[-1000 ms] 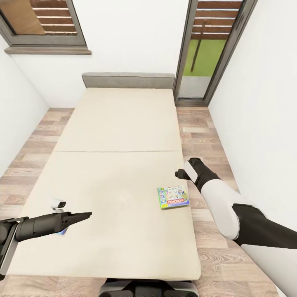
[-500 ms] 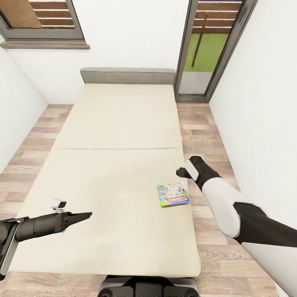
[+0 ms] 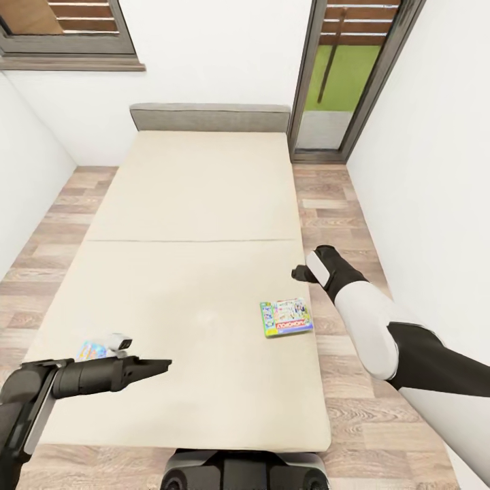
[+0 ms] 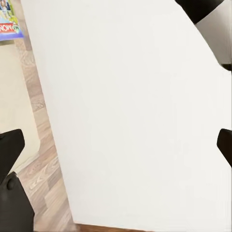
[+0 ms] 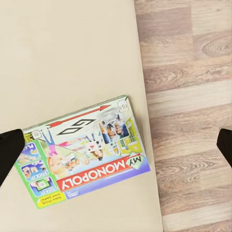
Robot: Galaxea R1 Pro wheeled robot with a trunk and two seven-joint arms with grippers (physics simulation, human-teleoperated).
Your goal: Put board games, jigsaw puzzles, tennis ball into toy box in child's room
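Monopoly box [image 3: 286, 318] lies flat near bed's [image 3: 190, 204] right edge. Right gripper [image 5: 116, 145] hangs above it, jaws wide apart, empty. Left gripper [image 3: 160, 368] reaches level over mattress, also spread, empty; small blue game [image 3: 91, 350] beside it.

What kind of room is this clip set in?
Most likely a small bedroom: a wide beige bed with a grey headboard takes up most of the wood-plank floor between white walls. A Monopoly box and a small blue game box on the mattress suggest a child's room.
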